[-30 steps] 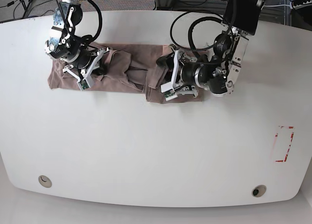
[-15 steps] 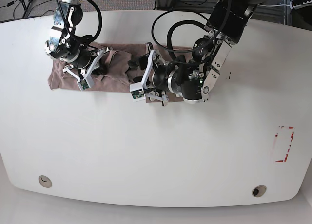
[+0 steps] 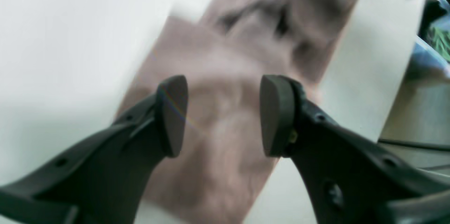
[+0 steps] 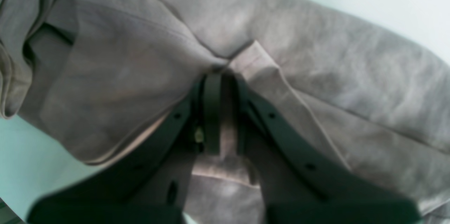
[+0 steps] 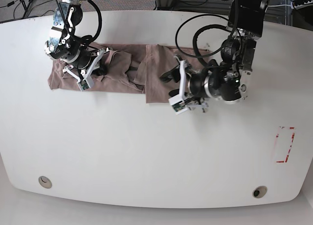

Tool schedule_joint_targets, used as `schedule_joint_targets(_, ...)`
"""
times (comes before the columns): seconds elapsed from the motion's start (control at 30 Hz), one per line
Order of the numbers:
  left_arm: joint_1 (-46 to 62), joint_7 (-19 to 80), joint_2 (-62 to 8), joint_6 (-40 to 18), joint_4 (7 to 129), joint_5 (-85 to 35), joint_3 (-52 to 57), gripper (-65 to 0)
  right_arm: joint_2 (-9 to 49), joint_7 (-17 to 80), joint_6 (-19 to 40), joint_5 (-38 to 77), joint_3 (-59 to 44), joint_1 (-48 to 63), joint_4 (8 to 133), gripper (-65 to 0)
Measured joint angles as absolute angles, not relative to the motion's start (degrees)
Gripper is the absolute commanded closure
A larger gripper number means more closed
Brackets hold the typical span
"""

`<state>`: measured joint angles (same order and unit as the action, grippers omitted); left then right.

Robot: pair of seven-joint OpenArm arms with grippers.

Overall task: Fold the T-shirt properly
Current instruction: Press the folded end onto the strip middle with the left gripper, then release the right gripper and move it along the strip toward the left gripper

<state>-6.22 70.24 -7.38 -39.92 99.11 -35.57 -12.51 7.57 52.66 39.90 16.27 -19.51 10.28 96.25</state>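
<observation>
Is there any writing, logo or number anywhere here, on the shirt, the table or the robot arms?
No readable text anywhere.
T-shirt: plain, no print.
Red rectangle marking on the table: an outline only, no letters legible.
Small green boards on the left gripper and right gripper: too small to read.

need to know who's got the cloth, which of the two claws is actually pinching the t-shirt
The right claw, at the base view's left: its jaws are shut on a fold of the T-shirt. The left claw hangs open above the fabric, gripping nothing.
</observation>
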Motion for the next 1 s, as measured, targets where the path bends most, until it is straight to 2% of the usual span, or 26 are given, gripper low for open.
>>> schedule_joint_targets(0.23, 0.3, 64.38, -9.17, -38.57, 98.72, -34.76, -1.1, -10.3, 7.64, 52.75, 39.9, 16.27, -19.51, 9.89, 96.23, -5.1)
schedule_joint_targets(0.3, 1.17, 63.35, -9.28, -37.93, 98.7, -34.96, -0.12, -8.2, 7.6, 52.93, 39.92, 16.19, -19.51, 9.67, 96.18, -5.1)
schedule_joint_targets(0.63, 1.74, 62.41, -8.62, -37.56, 95.48, -36.01, 0.08, -7.5, 7.46, 52.95, 39.92, 16.01, -19.38, 9.45, 96.14, -5.1)
schedule_joint_targets(1.0, 1.13, 59.24, -8.95, -37.3, 84.51, -35.59, 0.38, -7.5, 7.46, 54.48, 39.94, 16.05, -19.38, 9.41, 98.54, -5.5)
